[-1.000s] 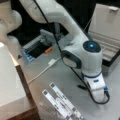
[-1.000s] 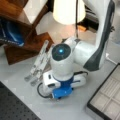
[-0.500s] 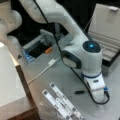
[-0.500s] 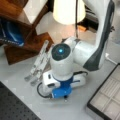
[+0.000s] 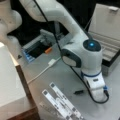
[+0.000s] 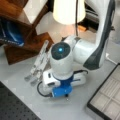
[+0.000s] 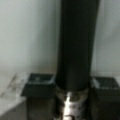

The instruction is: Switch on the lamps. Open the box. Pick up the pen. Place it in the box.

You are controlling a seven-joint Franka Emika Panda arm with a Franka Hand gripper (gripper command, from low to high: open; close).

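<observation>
We see the gripper down low over the grey table, and the pen sits right between its two fingers. The fingers look like they are just beside the pen on each side, and they are most likely squeezing it already.

In a front view the pen is a small dark thing on the table, under the arm's hand and near the long white strips. The box is already open, with its lid up, well apart from the pen. In a front view its pale inside shows too, and a lamp glows.

What could go wrong? The pen is thin and round, so it could roll or slip out if the fingers catch it off the middle. The fingers could also bump the table.

In the wrist view the pen runs straight up and down, silvery part at the bottom, nearest the camera. It lies flat, we think.
</observation>
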